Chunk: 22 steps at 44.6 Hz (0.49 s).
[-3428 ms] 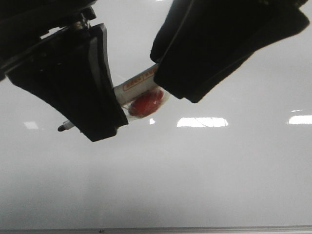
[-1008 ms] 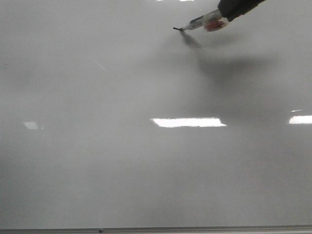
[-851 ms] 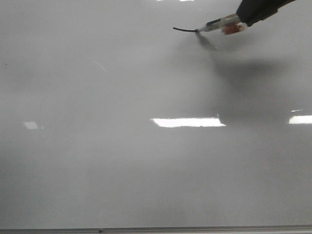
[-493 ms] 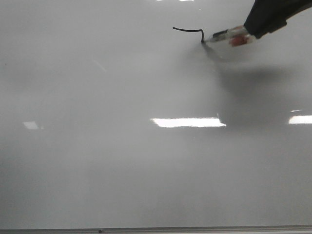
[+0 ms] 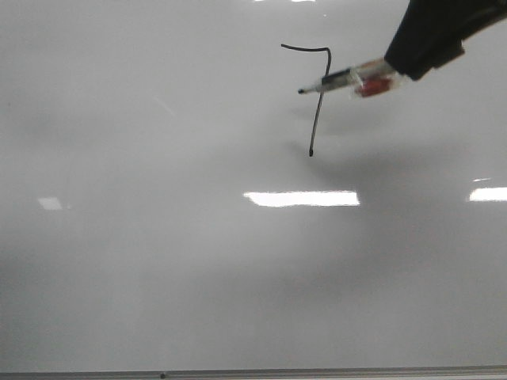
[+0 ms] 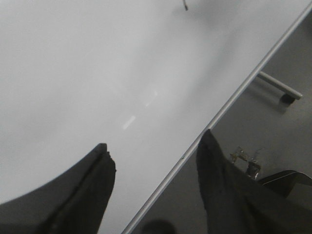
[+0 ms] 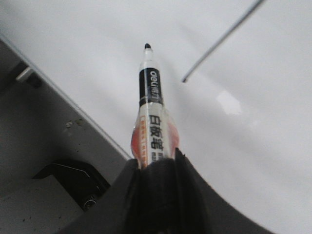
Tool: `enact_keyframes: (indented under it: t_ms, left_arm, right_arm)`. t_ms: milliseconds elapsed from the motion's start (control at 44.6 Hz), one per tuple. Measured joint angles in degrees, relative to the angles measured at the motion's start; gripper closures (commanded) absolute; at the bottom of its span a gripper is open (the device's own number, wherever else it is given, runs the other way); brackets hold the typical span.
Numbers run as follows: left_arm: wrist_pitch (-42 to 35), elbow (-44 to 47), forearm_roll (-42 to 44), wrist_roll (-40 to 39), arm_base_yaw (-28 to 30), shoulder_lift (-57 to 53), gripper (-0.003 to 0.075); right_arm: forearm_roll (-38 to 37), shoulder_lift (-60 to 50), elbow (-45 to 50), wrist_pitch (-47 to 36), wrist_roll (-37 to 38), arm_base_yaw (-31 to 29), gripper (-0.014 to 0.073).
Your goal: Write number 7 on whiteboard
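Front view: a number 7 (image 5: 318, 95) is seen drawn in thin black line on the upper middle of the whiteboard (image 5: 158, 261), and to its right a whiteboard marker (image 5: 348, 80) is held clamped in the right hand (image 7: 156, 168), its tip seemingly lifted off the surface. The left hand (image 6: 153, 161) is held empty with jaws apart near the board's edge. The figure looks complete, so the marker is best drawn straight away, lest the wet stroke be smudged.

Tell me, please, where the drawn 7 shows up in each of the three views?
Front view: the 7 sits upper middle, just left of the marker.
Left wrist view: only the stroke's end shows, at the top edge.
Right wrist view: the downstroke runs in from the upper right.
Shared landmark: the whiteboard's metal edge.
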Motion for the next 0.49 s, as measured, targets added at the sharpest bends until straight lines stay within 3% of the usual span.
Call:
enact_keyframes:
  t_ms: [67, 224, 493]
  left_arm:
    - [-0.25, 0.0, -1.99, 2.59, -1.92, 0.0, 0.0195]
    - [-0.57, 0.0, -4.75, 8.31, -8.01, 0.68, 0.019]
    - [-0.68, -6.15, -6.21, 10.55, -19.81, 11.06, 0.0191]
  right_arm:
    - [1.28, -3.12, 0.0, 4.16, -3.99, 1.82, 0.0659]
    - [2.3, -8.32, 0.0, 15.32, -13.58, 5.89, 0.0659]
    - [4.2, -9.61, 0.0, 19.46, -18.1, 7.92, 0.0659]
